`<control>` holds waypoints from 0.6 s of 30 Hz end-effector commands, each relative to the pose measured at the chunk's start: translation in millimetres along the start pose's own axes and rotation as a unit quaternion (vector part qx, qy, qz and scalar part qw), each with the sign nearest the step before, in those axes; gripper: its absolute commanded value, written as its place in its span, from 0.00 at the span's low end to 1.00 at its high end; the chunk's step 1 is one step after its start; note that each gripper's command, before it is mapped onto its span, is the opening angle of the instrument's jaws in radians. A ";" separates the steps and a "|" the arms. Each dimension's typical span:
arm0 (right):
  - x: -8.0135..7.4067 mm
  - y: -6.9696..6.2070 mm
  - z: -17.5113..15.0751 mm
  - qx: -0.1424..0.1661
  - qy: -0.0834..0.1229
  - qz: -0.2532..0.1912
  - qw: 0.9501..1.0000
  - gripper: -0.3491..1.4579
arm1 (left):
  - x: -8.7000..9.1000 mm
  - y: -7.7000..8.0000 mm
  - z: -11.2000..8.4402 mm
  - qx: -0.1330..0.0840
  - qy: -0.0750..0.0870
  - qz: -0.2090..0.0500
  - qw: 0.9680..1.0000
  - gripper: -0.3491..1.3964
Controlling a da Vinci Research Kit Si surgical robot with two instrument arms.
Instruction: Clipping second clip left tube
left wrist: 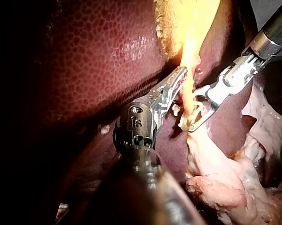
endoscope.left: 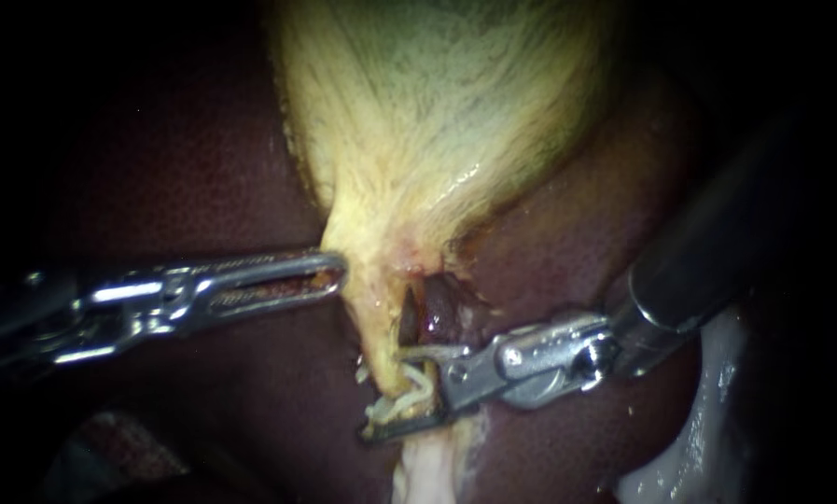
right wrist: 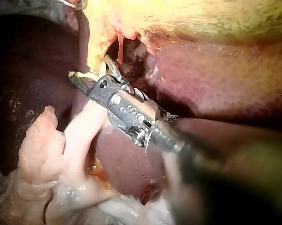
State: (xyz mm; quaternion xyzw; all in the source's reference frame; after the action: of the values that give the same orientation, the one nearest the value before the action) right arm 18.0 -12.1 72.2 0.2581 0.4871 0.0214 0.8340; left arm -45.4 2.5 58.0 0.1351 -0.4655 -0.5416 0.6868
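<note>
Jaws of our right instrument (endoscope.left: 387,394) gape, straddling the left tube (endoscope.left: 381,327) without clamping; we should seat it fully and squarely before closing. Beyond, our left instrument (endoscope.left: 336,275) pinches the gallbladder neck (endoscope.left: 367,252); liver (endoscope.left: 157,168) behind.

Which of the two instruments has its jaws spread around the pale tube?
The right instrument: its jaws stand apart, one on each side of the tube. The left instrument only meets the gallbladder higher up.
</note>
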 end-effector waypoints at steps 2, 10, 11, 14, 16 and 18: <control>-0.2 0.1 0.3 0.001 -0.005 -0.004 1.000 0.45 | 0.0 0.0 0.1 0.000 0.000 0.000 1.000 0.00; -0.6 0.0 0.4 0.003 -0.032 -0.025 0.999 0.38 | 0.1 -0.1 0.4 -0.003 -0.001 0.000 1.000 0.00; -0.6 0.0 0.3 0.003 -0.036 -0.024 0.999 0.35 | 0.1 -0.1 0.4 -0.003 -0.001 0.000 1.000 0.00; -0.8 -0.2 -0.2 0.004 -0.037 -0.025 0.999 0.14 | 0.2 -0.1 0.4 -0.003 -0.001 0.000 1.000 0.00; -0.7 -0.2 -0.6 0.005 -0.041 -0.012 0.999 0.00 | 0.2 -0.1 0.4 -0.003 -0.001 0.000 1.000 0.00; -0.7 -0.2 -0.8 0.005 -0.044 0.003 0.999 0.00 | 0.2 -0.1 0.5 -0.003 -0.001 0.000 1.000 0.00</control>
State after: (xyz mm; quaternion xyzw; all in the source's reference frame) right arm 16.8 -12.0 72.4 0.2640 0.4472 0.0114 0.8545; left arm -45.8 2.5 58.3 0.1326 -0.4647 -0.5431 0.6867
